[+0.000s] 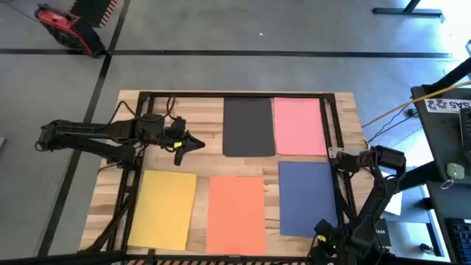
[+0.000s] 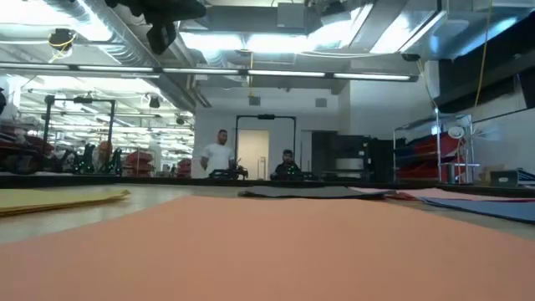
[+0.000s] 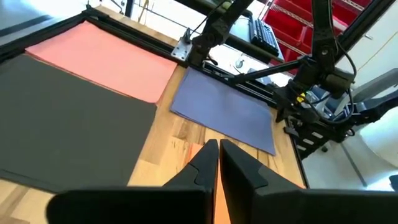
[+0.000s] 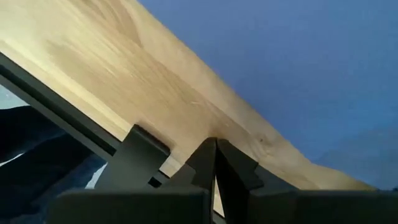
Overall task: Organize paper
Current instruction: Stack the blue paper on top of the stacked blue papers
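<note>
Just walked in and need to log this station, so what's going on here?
Five sheets lie flat and separate on the wooden table: black paper and pink paper in the far row, yellow paper, orange paper and blue paper in the near row. Neither arm holds anything. The left gripper is shut, above bare wood beside the black sheet. The right gripper is shut at the table's right edge by the blue sheet.

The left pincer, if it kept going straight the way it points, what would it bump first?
Probably the black sheet. The left pincer, shut and empty, points right toward that sheet's lower left edge. Its height above the table is unclear, so it might pass over.
</note>
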